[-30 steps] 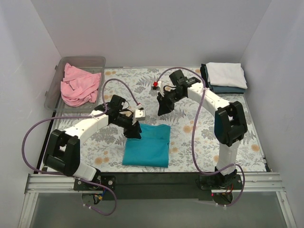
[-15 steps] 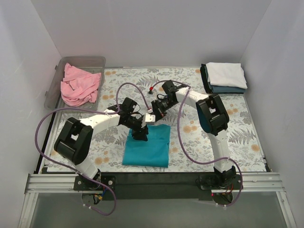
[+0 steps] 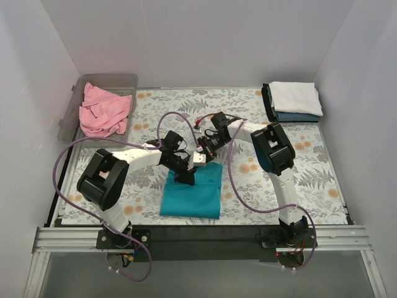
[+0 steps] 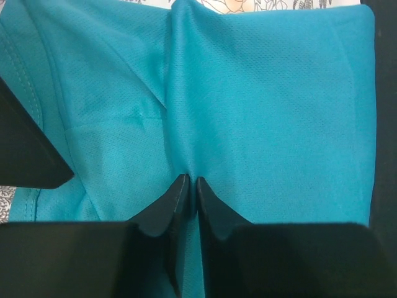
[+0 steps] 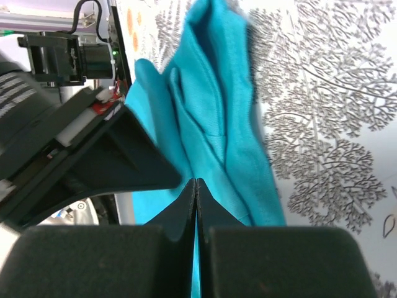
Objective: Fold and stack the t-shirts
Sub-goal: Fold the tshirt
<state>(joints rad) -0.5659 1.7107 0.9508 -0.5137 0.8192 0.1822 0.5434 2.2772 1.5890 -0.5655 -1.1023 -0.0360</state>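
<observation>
Teal cloth, fine-meshed and smooth, is seen folded into a neat rectangle: the teal shirt (image 3: 192, 197) is laid at the near middle of the flowered tablecloth (image 3: 310, 180). Along its far edge the fabric is bunched into raised folds. One ridge is pinched between the nearly closed fingers of the left gripper (image 4: 188, 186). Just beside it, the right gripper (image 5: 196, 186) is shut but empty, just above the gathered edge. A pink shirt (image 3: 102, 112) is heaped in the clear bin (image 3: 118, 79), far left. A white shirt (image 3: 296, 96) is stacked on a dark grey-blue shirt (image 3: 298, 117), far right.
</observation>
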